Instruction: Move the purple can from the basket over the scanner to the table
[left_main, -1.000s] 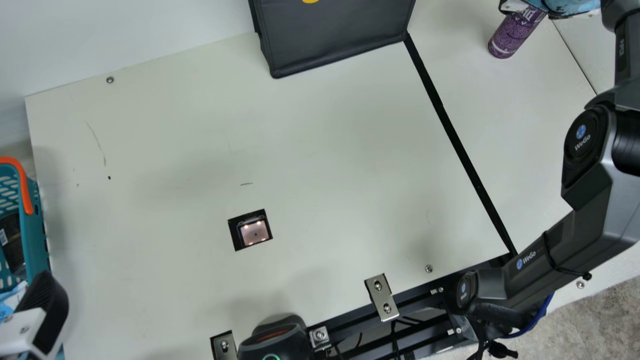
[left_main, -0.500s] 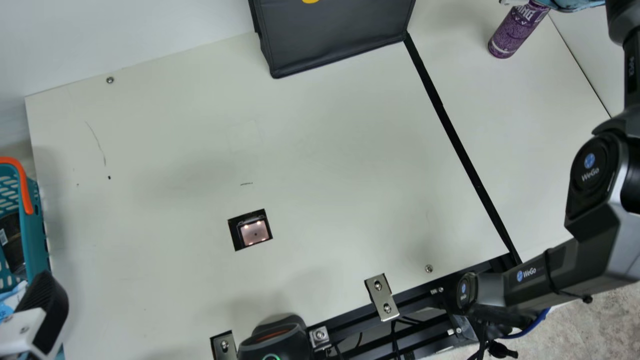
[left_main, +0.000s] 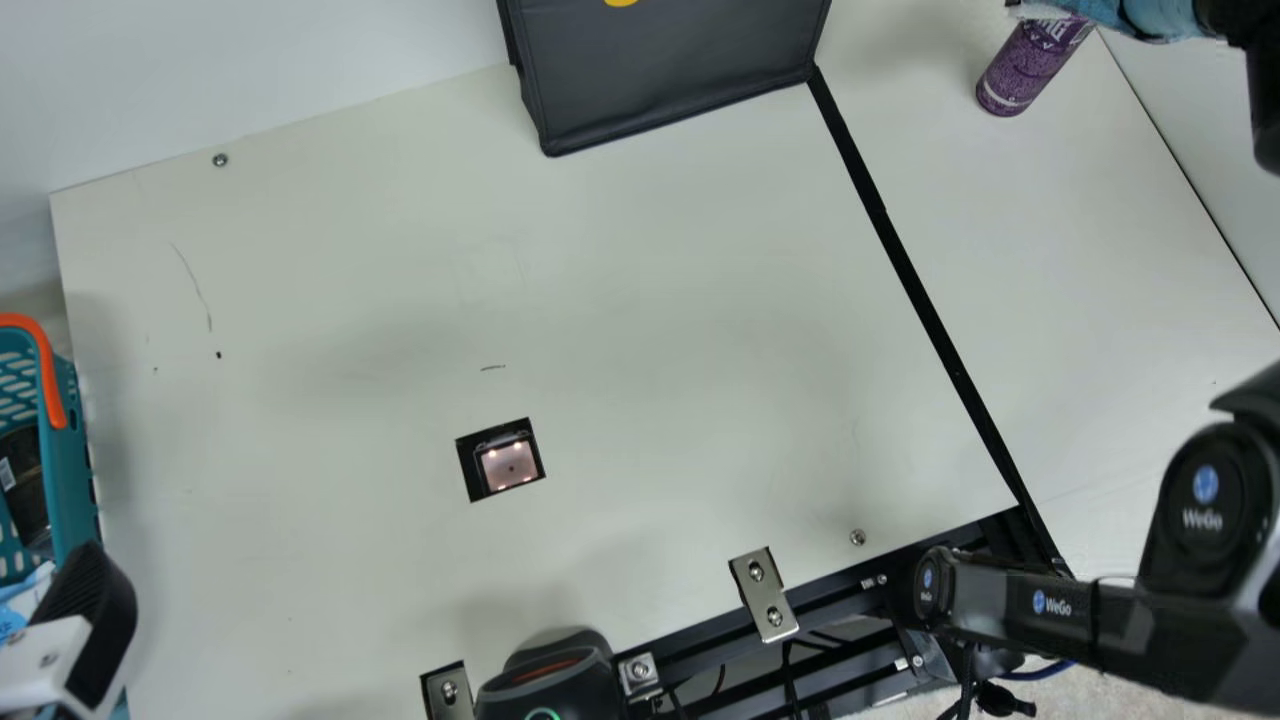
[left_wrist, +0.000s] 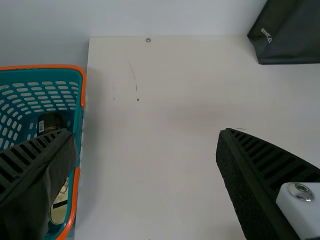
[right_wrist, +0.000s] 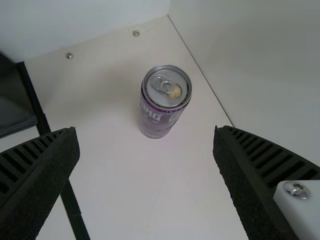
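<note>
You have the purple can (right_wrist: 164, 102) upright on the surface (right_wrist: 150, 190), right claw (right_wrist: 146, 131) spread apart and clear; grasping comes next, so close in on it

You have the basket (left_main: 72, 480) left of the table (left_main: 680, 320), the scanner (left_main: 510, 466) set into it, the bag (left_main: 670, 75) far centre, the can (left_main: 1028, 72) far right.

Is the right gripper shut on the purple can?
No, the right gripper is wide open and the purple can stands upright, untouched.
</note>
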